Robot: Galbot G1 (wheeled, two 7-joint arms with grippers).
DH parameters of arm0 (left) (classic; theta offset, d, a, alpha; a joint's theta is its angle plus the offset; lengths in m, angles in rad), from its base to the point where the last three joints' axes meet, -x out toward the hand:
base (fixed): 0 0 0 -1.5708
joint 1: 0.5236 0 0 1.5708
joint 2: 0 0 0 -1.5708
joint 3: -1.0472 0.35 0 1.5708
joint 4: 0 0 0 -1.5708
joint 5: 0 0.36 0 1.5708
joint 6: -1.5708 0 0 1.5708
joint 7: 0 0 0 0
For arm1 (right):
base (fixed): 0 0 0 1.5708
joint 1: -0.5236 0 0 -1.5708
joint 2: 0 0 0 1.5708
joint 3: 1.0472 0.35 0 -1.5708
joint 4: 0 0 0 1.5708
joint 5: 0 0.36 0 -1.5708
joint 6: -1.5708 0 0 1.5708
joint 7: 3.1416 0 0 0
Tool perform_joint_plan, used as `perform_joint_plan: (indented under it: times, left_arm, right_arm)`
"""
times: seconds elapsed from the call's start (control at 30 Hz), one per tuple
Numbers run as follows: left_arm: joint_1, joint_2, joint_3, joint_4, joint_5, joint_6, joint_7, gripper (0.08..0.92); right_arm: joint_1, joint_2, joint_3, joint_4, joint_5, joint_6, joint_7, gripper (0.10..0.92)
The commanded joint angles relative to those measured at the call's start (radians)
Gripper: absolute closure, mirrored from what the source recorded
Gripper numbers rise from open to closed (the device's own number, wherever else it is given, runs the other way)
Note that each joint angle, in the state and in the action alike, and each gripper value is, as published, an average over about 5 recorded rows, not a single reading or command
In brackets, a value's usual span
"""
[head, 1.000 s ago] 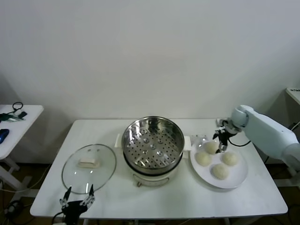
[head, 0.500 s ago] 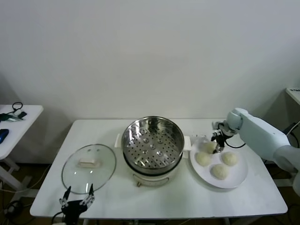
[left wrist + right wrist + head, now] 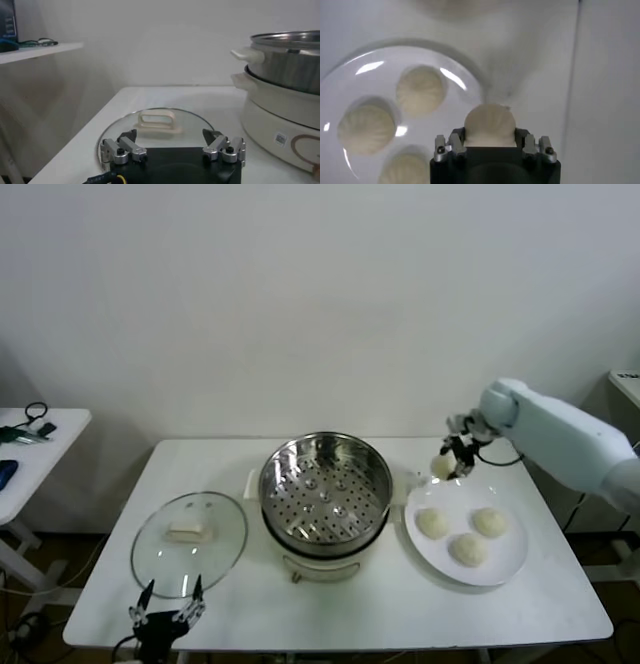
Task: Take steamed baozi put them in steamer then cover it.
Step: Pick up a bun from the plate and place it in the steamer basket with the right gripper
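Observation:
My right gripper (image 3: 452, 461) is shut on one cream-white baozi (image 3: 442, 467) and holds it in the air above the far left rim of the white plate (image 3: 510, 559), right of the steamer (image 3: 326, 490). In the right wrist view the baozi (image 3: 489, 125) sits between the fingers. Three more baozi (image 3: 433, 523) lie on the plate. The steamer's perforated tray is bare. The glass cover (image 3: 190, 542) with its white handle lies flat on the table left of the steamer. My left gripper (image 3: 166, 618) is open and parked at the table's front edge, just before the cover (image 3: 156, 131).
A white side table (image 3: 30, 446) with cables and small items stands at the far left. The steamer's white base and side handle (image 3: 248, 54) stand close to the right of the left gripper.
My right gripper has closed on one baozi and lifted it off the plate, moving up and left toward the steamer. The plate now holds three. The left arm has not moved.

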Motion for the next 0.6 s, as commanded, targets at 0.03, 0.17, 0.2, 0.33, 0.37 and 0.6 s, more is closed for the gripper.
perform_joint_plan:
  times: [0.03, 0.17, 0.2, 0.33, 0.37, 0.6]
  left_arm:
    - [0.008, 0.004, 0.002, -0.008, 0.006, -0.003, 0.001, 0.177]
    - [0.011, 0.005, -0.001, -0.009, 0.004, -0.005, 0.000, 0.177]
    - [0.011, 0.005, -0.002, -0.009, 0.004, -0.005, -0.001, 0.177]
    - [0.012, 0.007, -0.003, -0.014, 0.003, -0.006, -0.002, 0.177]
    - [0.013, 0.007, -0.003, -0.016, 0.003, -0.006, -0.002, 0.177]
    - [0.018, 0.011, 0.000, -0.025, 0.004, -0.005, -0.003, 0.177]
  right_arm:
    - [0.411, 0.086, -0.247, 0.239, 0.135, 0.330, -0.030, 0.382]
    - [0.433, 0.133, -0.255, 0.414, 0.087, 0.377, -0.018, 0.388]
    - [0.421, 0.144, -0.251, 0.449, 0.063, 0.382, -0.010, 0.388]
    - [0.327, 0.200, -0.226, 0.464, -0.078, 0.428, 0.030, 0.389]
    - [0.299, 0.215, -0.220, 0.447, -0.118, 0.443, 0.041, 0.389]
    - [0.096, 0.315, -0.160, 0.280, -0.358, 0.498, 0.098, 0.386]
